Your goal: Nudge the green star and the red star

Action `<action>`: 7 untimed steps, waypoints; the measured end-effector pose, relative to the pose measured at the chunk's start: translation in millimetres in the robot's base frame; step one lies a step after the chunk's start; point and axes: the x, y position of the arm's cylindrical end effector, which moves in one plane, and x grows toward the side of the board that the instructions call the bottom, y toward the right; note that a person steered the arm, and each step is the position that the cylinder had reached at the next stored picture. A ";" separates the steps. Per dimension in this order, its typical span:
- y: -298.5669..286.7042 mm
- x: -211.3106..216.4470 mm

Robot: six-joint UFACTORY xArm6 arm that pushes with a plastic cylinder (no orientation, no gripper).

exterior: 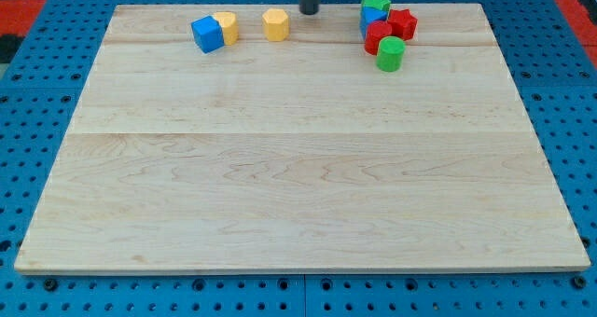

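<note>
The green star (376,2) sits at the view's top right on the wooden board (298,168), at the back of a tight cluster. The red star (403,23) lies just right of and below it. A blue block (372,19) sits between them, and a red block (376,37) and a green cylinder (390,54) sit below. My tip (308,11) stands near the board's top edge, left of the cluster, a clear gap from the green star. It touches no block.
A blue cube (206,34) and a yellow block (227,26) touch at the top left. A yellow hexagonal block (275,24) lies just left of my tip. Blue pegboard surrounds the board.
</note>
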 end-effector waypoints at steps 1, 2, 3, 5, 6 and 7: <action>39.2 -2.2; 41.4 -1.5; 41.4 -2.9; 50.2 -3.0; 74.5 -3.1; 84.8 -1.3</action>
